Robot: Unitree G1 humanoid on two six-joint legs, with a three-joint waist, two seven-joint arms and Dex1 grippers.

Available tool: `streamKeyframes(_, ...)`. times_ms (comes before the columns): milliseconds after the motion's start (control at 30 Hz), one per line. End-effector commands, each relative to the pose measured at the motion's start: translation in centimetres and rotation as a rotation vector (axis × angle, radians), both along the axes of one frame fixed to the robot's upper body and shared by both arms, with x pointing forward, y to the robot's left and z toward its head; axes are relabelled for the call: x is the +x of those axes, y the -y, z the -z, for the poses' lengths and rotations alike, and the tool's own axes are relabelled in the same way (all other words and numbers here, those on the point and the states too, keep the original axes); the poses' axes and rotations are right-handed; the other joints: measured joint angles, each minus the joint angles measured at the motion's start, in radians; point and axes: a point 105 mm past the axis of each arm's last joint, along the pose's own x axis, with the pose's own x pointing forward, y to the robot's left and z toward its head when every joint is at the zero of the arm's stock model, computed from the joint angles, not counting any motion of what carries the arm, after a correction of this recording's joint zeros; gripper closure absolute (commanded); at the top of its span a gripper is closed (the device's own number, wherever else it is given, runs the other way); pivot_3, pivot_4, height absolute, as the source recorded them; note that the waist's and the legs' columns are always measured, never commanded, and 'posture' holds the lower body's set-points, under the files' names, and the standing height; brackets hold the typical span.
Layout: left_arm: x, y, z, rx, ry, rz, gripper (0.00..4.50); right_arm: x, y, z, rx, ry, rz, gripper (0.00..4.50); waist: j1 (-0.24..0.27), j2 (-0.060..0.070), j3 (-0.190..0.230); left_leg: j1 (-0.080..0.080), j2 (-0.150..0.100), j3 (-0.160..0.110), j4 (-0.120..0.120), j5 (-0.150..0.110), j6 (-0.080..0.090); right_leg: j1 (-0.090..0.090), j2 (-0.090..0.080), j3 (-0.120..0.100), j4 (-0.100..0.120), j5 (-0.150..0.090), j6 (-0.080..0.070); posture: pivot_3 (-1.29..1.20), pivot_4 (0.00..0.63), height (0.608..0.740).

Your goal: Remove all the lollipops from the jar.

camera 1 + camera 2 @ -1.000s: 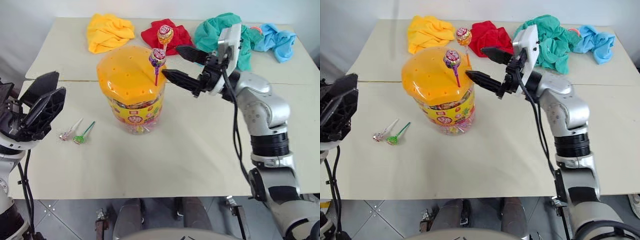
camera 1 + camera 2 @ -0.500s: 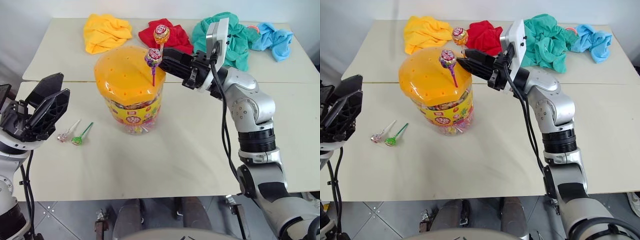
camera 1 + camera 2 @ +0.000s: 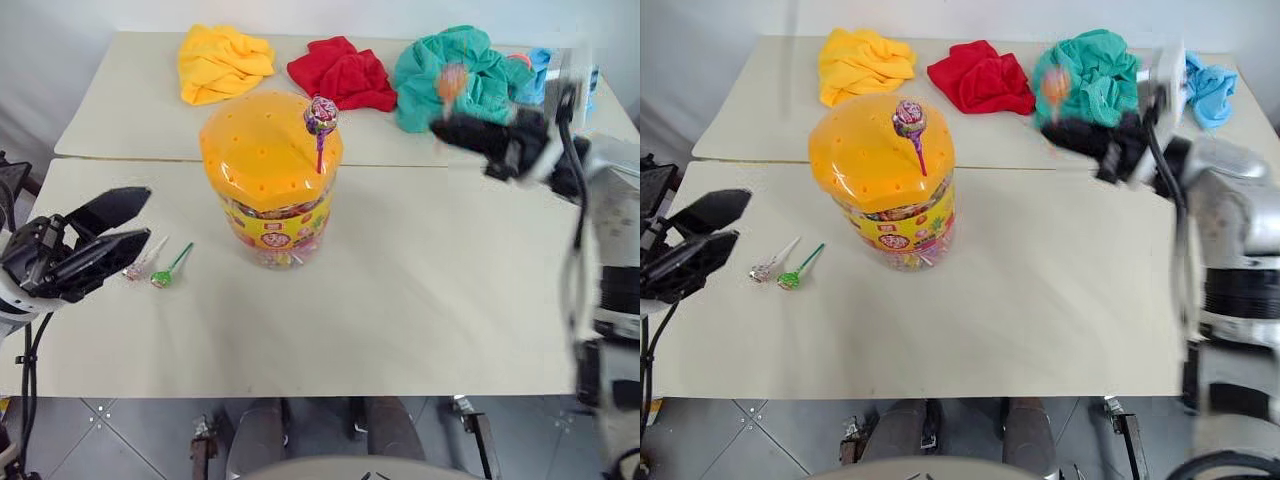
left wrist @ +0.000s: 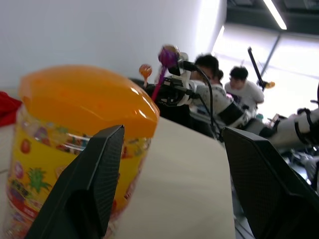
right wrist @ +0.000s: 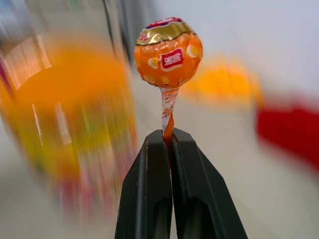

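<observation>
The jar [image 3: 270, 190], a clear tub with a domed orange lid, stands mid-table. A purple lollipop [image 3: 321, 115] stands upright with its stick in the lid. My right gripper [image 3: 447, 125] is to the right of the jar, above the table, shut on the stick of an orange lollipop [image 5: 168, 50], which stands up from the fingertips [image 5: 158, 142]. A pink lollipop [image 3: 131, 268] and a green lollipop [image 3: 161, 277] lie on the table left of the jar. My left gripper [image 3: 148, 215] hovers open near them, left of the jar, nothing between its fingers [image 4: 94, 184].
Four crumpled cloths lie along the table's far edge: yellow [image 3: 222, 62], red [image 3: 343, 72], green [image 3: 450, 60] and blue [image 3: 1210, 85]. A seam crosses the table behind the jar. People [image 4: 234, 84] sit in the background of the left wrist view.
My right gripper shut on the orange lollipop's stick, pulled it out of the lid and swung far to the right with it. My left gripper sank a little and turned toward the jar.
</observation>
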Motion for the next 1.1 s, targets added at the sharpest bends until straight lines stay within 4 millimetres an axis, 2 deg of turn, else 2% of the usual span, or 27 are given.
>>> streamKeyframes(33, -0.8, 0.9, 1.4, 0.117, 0.026, 0.052, 1.18, -2.1, 5.4, 6.0, -0.434, -0.121, 0.063, 4.47, 0.003, 0.0, 0.0, 0.0, 0.0, 0.001, 0.0, 0.0, 0.0, -0.001, 0.0, 0.0, 0.0, 0.0, 0.0, 0.0, 0.15, 0.74)
streamKeyframes(100, -0.8, 1.0, 2.3, 0.152, 0.021, 0.046, 1.18, -2.9, 6.8, 7.9, -0.477, -0.17, 0.08, 4.47, -0.002, 0.0, 0.0, 0.001, 0.001, 0.003, 0.0, 0.0, 0.0, -0.001, 0.0, 0.0, -0.001, 0.0, 0.0, 0.0, 0.15, 0.74)
streamKeyframes(233, -0.7, 1.2, 2.3, 0.142, 0.052, 0.03, 1.18, -2.6, 8.5, 9.7, -0.531, -0.171, 0.177, 4.47, -0.025, 0.003, 0.001, 0.006, 0.003, 0.013, 0.002, 0.001, 0.0, -0.001, 0.0, 0.006, 0.0, 0.0, 0.0, 0.0, 0.15, 0.74)
streamKeyframes(333, -0.6, 1.2, 0.8, 0.039, 0.08, 0.005, 1.18, -3.1, 8.7, 10.2, -0.474, -0.19, 0.167, 3.82, -0.021, 0.003, 0.001, 0.008, 0.005, 0.013, 0.002, 0.001, -0.001, -0.001, 0.001, 0.007, 0.001, 0.0, -0.001, 0.0, 0.15, 0.74)
streamKeyframes(400, -0.7, 1.1, 0.2, 0.015, 0.087, -0.003, 1.18, -3.0, 8.2, 9.3, -0.413, -0.14, 0.144, 3.21, -0.019, 0.003, 0.001, 0.007, 0.005, 0.012, 0.002, 0.0, -0.001, -0.001, 0.001, 0.007, 0.003, 0.0, -0.001, 0.0, 0.15, 0.74)
streamKeyframes(567, -1.5, -0.1, -0.6, -0.074, 0.018, -0.029, 1.18, -3.8, 3.0, 3.6, -0.029, 0.084, -0.112, 1.65, -0.021, 0.003, 0.001, 0.006, 0.006, 0.011, 0.002, -0.001, -0.001, -0.001, 0.001, 0.006, 0.002, 0.001, -0.001, 0.0, 0.15, 0.74)
streamKeyframes(633, -1.2, -0.8, -1.0, -0.12, 0.03, -0.085, 1.18, -4.1, 1.0, 1.4, 0.087, 0.182, -0.19, 1.65, -0.019, 0.003, 0.001, 0.006, 0.006, 0.011, 0.002, -0.001, -0.001, -0.001, 0.002, 0.006, 0.003, 0.001, -0.001, 0.0, 0.15, 0.74)
streamKeyframes(700, -0.6, -2.0, -1.5, -0.185, 0.054, -0.164, 1.18, -4.3, -2.3, -1.1, 0.205, 0.271, -0.28, 1.65, -0.019, 0.004, 0.001, 0.006, 0.006, 0.011, 0.003, -0.001, -0.001, -0.001, 0.002, 0.006, 0.003, 0.001, -0.001, 0.0, 0.15, 0.74)
streamKeyframes(767, -0.2, -2.6, -1.6, -0.218, 0.063, -0.207, 1.18, -4.7, -4.7, -2.6, 0.27, 0.305, -0.342, 1.65, -0.019, 0.004, 0.001, 0.007, 0.006, 0.009, 0.003, -0.001, -0.001, -0.001, 0.002, 0.007, 0.004, 0.001, -0.001, 0.0, 0.15, 0.74)
streamKeyframes(833, -0.2, -2.7, -1.7, -0.228, 0.063, -0.22, 1.18, -5.0, -5.8, -3.2, 0.294, 0.313, -0.365, 1.65, -0.018, 0.003, 0.001, 0.007, 0.006, 0.006, 0.003, -0.001, -0.001, -0.001, 0.002, 0.007, 0.004, 0.001, -0.001, 0.0, 0.15, 0.74)
streamKeyframes(967, 0.0, -1.9, -0.7, -0.244, 0.041, -0.195, 1.18, -4.5, -12.6, -5.6, 0.437, 0.363, -0.477, 1.65, -0.021, 0.002, 0.0, 0.005, 0.005, 0.005, 0.003, -0.003, -0.002, -0.001, 0.002, 0.005, 0.004, 0.001, -0.001, 0.0, 0.15, 0.74)
streamKeyframes(1100, -0.3, -1.4, -0.7, -0.227, 0.043, -0.164, 1.18, -4.5, -16.3, -6.1, 0.432, 0.367, -0.539, 1.65, -0.02, 0.002, 0.0, 0.005, 0.006, 0.008, 0.003, -0.003, -0.002, -0.002, 0.003, 0.004, 0.006, 0.001, -0.001, 0.0, 0.15, 0.74)
